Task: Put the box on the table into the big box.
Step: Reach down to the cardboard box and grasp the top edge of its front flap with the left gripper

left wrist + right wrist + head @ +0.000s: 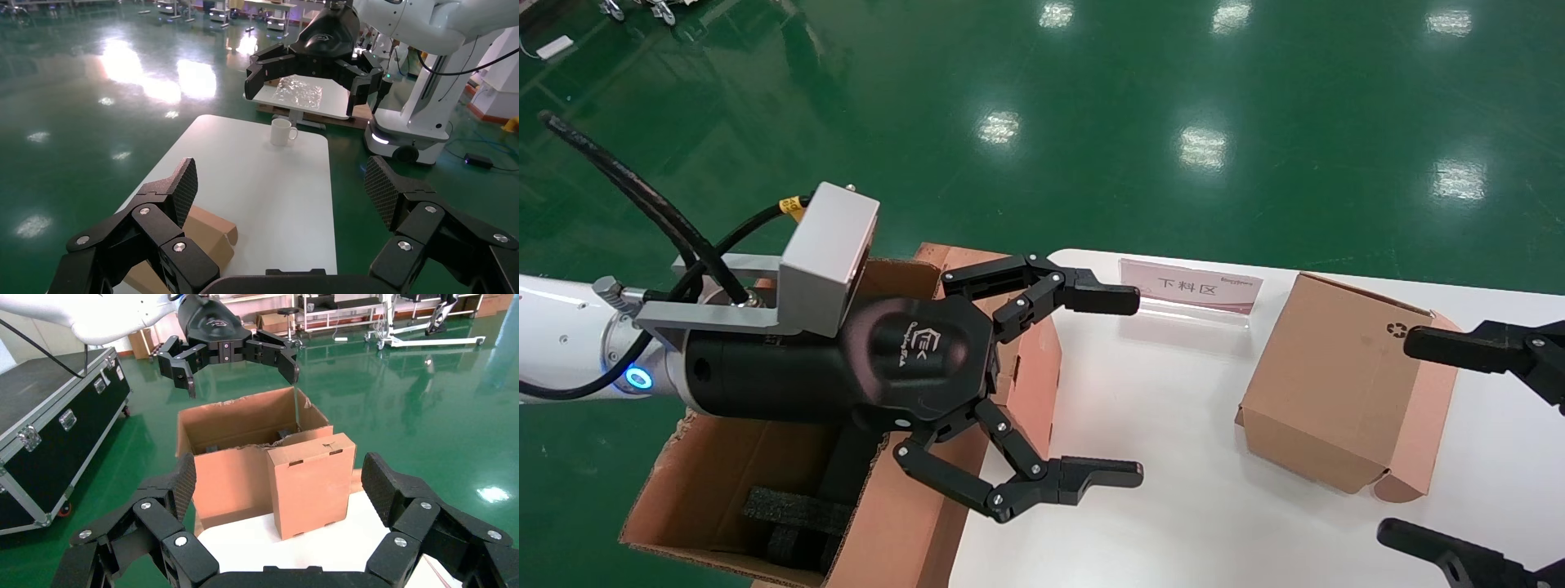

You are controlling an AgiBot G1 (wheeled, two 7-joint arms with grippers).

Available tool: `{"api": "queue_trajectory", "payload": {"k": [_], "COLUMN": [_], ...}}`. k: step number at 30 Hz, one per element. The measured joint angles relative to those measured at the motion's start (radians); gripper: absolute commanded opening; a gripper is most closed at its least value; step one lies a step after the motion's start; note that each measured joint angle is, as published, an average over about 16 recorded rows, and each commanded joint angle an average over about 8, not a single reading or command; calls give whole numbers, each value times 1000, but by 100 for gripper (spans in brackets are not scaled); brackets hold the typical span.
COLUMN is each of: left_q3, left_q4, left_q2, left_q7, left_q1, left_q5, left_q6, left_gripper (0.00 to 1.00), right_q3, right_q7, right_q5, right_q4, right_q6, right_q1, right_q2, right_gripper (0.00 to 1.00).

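Brown cardboard makes up the box [1340,384], which is stood on the white table [1173,457] with a small black recycling mark seen on its upper face in the head view. It is set directly ahead of the right gripper [1442,441], whose fingers are spread wide, one finger [1459,343] lying across the box's near top corner in the head view and the other finger [1434,547] held lower and clear of it; nothing is gripped. From the right wrist view the box [311,481] is framed between the two spread fingers and is seen upright, with two tab slots near its top edge.

Beyond the box from that gripper, the big box [245,453] is found, an open carton with ragged top edges, placed just off the table's end. Black foam [793,510] is seen inside it in the head view. The left gripper [1120,388] is held above the big box [903,523] and the table's edge, its fingers opened wide and nothing held. A pink sign [1191,286] is stood on the table just past its upper finger. In the left wrist view a white mug [281,131] is seen at the far end of the table.
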Motion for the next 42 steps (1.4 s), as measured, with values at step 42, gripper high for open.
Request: {"api": "queue_trajectory", "payload": {"k": [42], "left_q3": [0], "left_q4": [0], "left_q2": [0], "left_q7": [0], "left_q1": [0], "left_q5": [2], "left_q6": [-1], "left_gripper": [100], "right_q3": [0], "right_q7": [0], "right_q5": [0], "right_q4": [0], "right_q6": [0], "right_q1": [0], "right_q2": [0], "right_gripper": [100]}}
